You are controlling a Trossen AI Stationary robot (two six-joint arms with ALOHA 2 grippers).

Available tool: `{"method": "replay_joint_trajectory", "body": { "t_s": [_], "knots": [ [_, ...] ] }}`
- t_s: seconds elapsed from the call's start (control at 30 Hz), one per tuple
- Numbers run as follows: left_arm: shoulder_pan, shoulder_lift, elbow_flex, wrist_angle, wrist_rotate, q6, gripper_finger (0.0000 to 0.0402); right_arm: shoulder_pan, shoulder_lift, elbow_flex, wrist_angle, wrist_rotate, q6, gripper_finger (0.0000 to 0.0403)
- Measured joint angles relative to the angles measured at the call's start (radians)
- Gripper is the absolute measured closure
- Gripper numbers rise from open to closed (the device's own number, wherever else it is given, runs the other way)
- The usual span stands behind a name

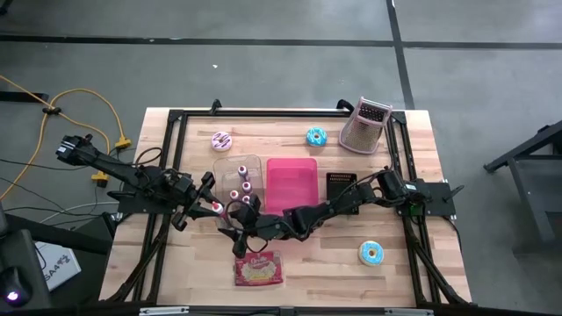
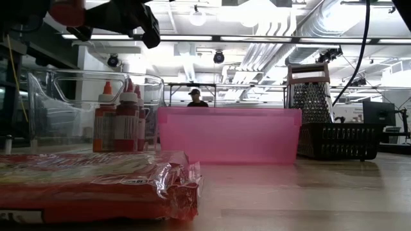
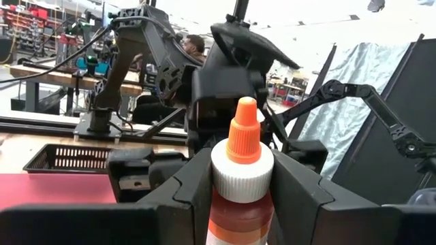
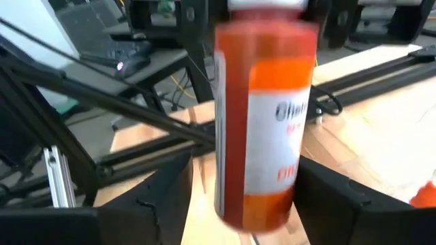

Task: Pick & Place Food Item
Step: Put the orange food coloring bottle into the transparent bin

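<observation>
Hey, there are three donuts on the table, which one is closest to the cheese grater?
The blue-frosted donut at the far edge, just left of the grater. The pink one sits farther left, and the white-and-blue one lies at the near right.

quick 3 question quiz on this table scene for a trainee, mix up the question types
1. True or false: the left gripper is shut on the orange-capped sauce bottle.
2. Multiple choice: what stands right beside the pink plastic tray, on its left in the high view? A) metal box grater B) clear plastic container with bottles C) blue-frosted donut
3. Fill in: the red food packet lies near the table's ____ edge in the high view.

Key: 1 true; the right gripper stands open around the bottle's body. 2 B, the clear plastic container. 3 bottom.
</observation>
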Motion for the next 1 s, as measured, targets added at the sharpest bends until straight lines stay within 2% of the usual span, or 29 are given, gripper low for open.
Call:
{"method": "replay_joint_trajectory", "body": {
  "t_s": [0.63, 0.83, 1.0],
  "knots": [
    [0.000, -0.022, 0.000, -0.049, 0.003, 0.000, 0.0286, 0.002, -0.001, 0.000, -0.135, -0.088, 0.081, 0.0184],
    [0.000, -0.022, 0.000, -0.084, -0.043, 0.008, 0.0286, 0.005, -0.084, -0.002, -0.349, -0.152, 0.181, 0.0187],
    [0.000, -0.018, 0.000, -0.114, -0.095, 0.009, 0.0286, 0.022, -0.133, -0.002, -0.447, -0.191, 0.201, 0.0188]
  ]
}}
